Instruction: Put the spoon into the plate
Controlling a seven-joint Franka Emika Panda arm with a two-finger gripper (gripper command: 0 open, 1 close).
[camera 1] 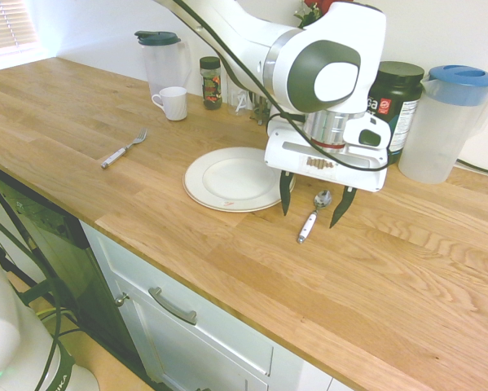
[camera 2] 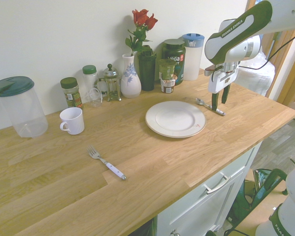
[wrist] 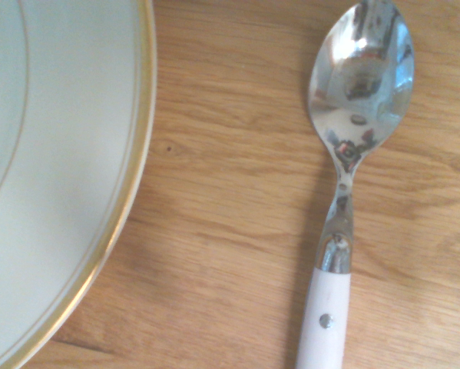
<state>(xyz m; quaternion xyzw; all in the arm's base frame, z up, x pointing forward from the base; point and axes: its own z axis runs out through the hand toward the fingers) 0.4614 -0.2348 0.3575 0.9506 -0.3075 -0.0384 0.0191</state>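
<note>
Spoon [camera 1: 312,215] flat on wooden counter [camera 1: 374,277] beside one plate [camera 1: 227,181], gold rim line seen only by wrist, gripper [camera 1: 313,208] spread wide astride it, nothing held

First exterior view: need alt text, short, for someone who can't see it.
A white robot arm's open gripper hovers over a small white-handled spoon lying on a wooden countertop, just beside an empty white plate. A fork, a white mug, two lidded pitchers and jars sit further along the counter.
</note>
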